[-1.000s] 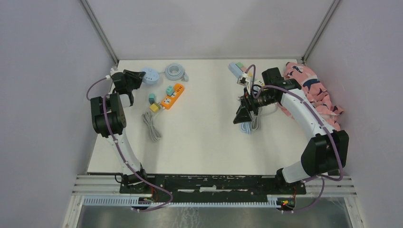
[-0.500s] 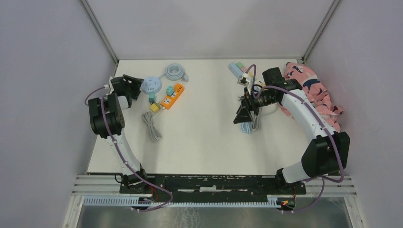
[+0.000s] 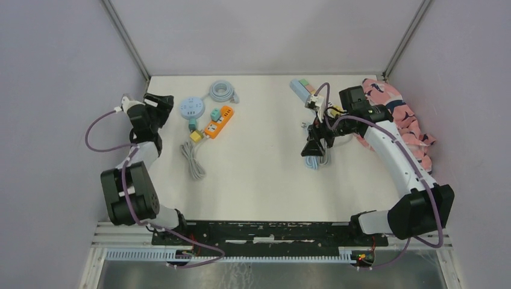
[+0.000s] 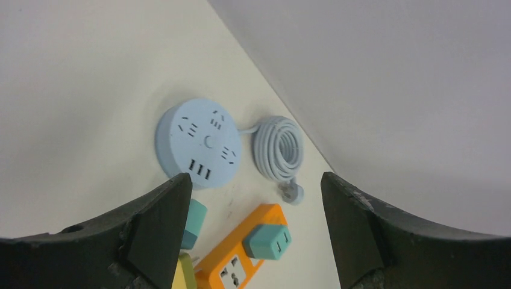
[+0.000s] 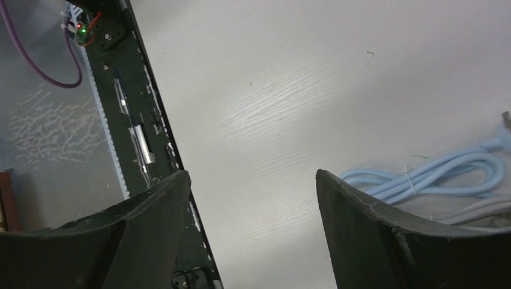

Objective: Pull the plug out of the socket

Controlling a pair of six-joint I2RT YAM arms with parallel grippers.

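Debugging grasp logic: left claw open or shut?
Open. Left claw fingers stand wide apart in the wrist view, nothing between them; the round socket lies on the table beyond.

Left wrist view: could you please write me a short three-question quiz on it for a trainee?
1. Short answer: what shape is the blue socket whose lead runs to the coiled cable?
2. Multiple choice: the plug sitting on the orange power strip is A) red, B) teal, C) black.
3. True or false: the left tool is shut on the blue socket.

Key: 1. Round. 2. B. 3. False; the left tool is open and holds nothing.
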